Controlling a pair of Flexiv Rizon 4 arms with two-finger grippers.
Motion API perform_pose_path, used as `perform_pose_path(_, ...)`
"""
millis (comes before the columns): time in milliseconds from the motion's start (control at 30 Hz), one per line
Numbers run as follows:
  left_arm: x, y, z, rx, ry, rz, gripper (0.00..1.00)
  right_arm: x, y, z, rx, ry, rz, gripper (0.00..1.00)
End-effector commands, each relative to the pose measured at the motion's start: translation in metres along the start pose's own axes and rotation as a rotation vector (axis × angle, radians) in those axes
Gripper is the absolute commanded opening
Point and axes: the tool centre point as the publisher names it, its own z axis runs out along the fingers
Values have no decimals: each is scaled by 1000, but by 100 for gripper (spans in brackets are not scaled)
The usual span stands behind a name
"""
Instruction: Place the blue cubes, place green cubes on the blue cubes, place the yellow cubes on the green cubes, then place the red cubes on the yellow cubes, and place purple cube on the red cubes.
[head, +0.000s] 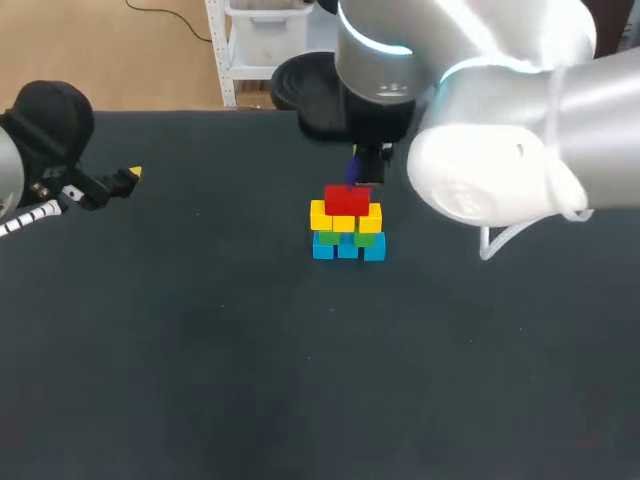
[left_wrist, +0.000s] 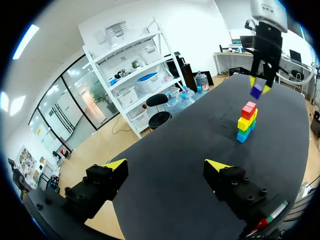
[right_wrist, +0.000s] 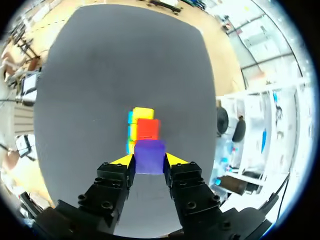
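Purple cube (right_wrist: 149, 156) is up. It's clamped between the yellow tips of the right gripper (right_wrist: 149, 160), one finger pressed on each side. It hangs just above the red cubes (head: 347, 200), and the left wrist view shows a sliver of air between them, so no contact yet.

Below that the tower reads well: blue cubes (head: 347, 247) on the bottom, green cubes (head: 356, 238) on those, yellow cubes (head: 345, 218) next, red on top. By my reckoning four layers are done and only the cap is left. It needs a straight drop onto the reds and a clean release, because the red tier is narrow and a nudge could shift it.

Out at 9 o'clock from the stack, well apart, the left gripper (left_wrist: 167, 166) sits with its fingers spread wide, holding nothing.

The table (head: 200, 350) is dark and matte, and the tower stands toward 12 o'clock from its middle.
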Motion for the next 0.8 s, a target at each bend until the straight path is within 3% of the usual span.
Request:
perform_pose_path(33,0,0,1,0,-3,-1,100,5,19,-37,-153,-20,-46,0)
perform_pose_path(233,0,0,1,0,-3,-1,100,12,37,-75,-198,7,-97,0)
perform_pose_path(333,0,0,1,0,-3,-1,100,11,39,-80,-201,33,-108,0)
perform_pose_path(800,0,0,1,0,-3,-1,100,-4,16,-33,-294,32,-95,0)
